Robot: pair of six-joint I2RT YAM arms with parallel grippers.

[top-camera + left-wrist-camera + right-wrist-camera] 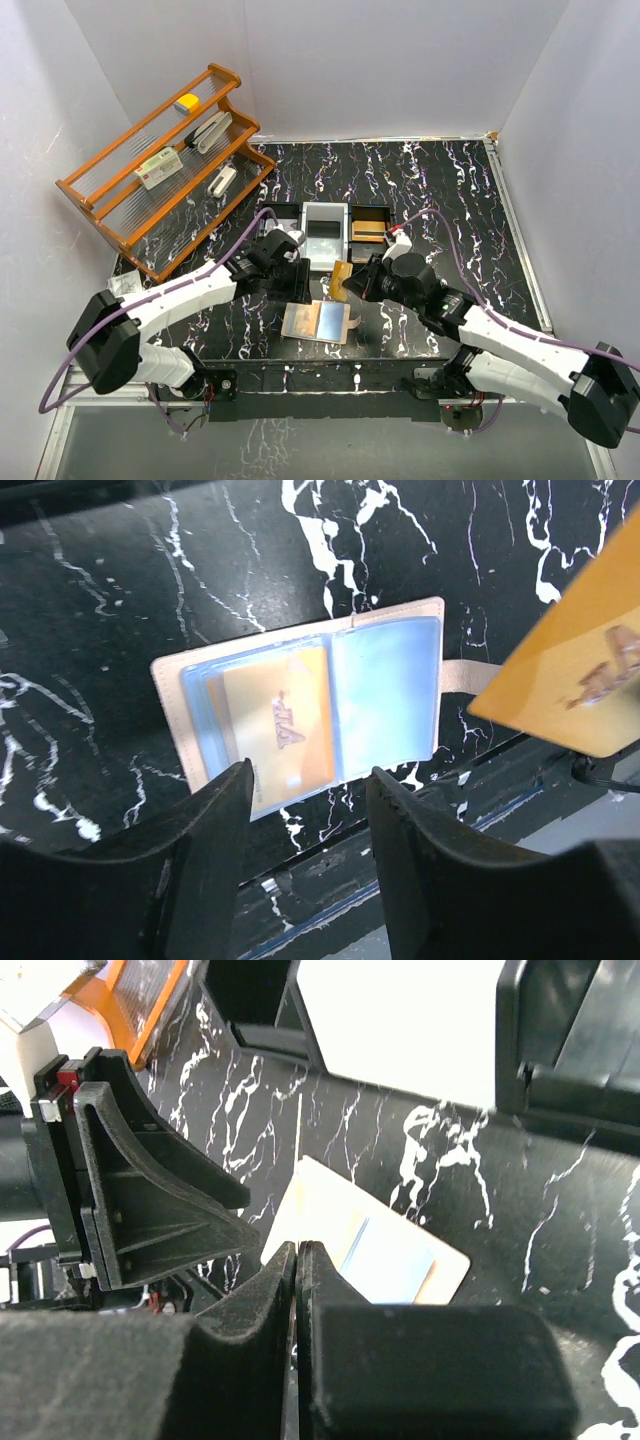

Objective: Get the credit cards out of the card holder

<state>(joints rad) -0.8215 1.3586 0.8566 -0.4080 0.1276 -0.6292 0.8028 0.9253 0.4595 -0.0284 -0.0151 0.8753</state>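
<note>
Right gripper (298, 1260) is pinching an orange card (570, 670), its fingers pressed together on the card's edge and holding it off the table (450, 200) at the upper right of the left wrist view. Left gripper (305, 815) is hovering with its fingers spread over the far edge of the card holder (385, 685), which is lying open at the lower centre of the top view. Whether it is touching the leather I cannot tell. To do this well, the right arm should be drawing the card clear without slackening its pinch while the left is pinning the holder flat. A second orange card (280, 725) is sitting in the left sleeve. In the left wrist view the holder's long axis is running left to right, with its snap tab (465, 675) pointing right.
</note>
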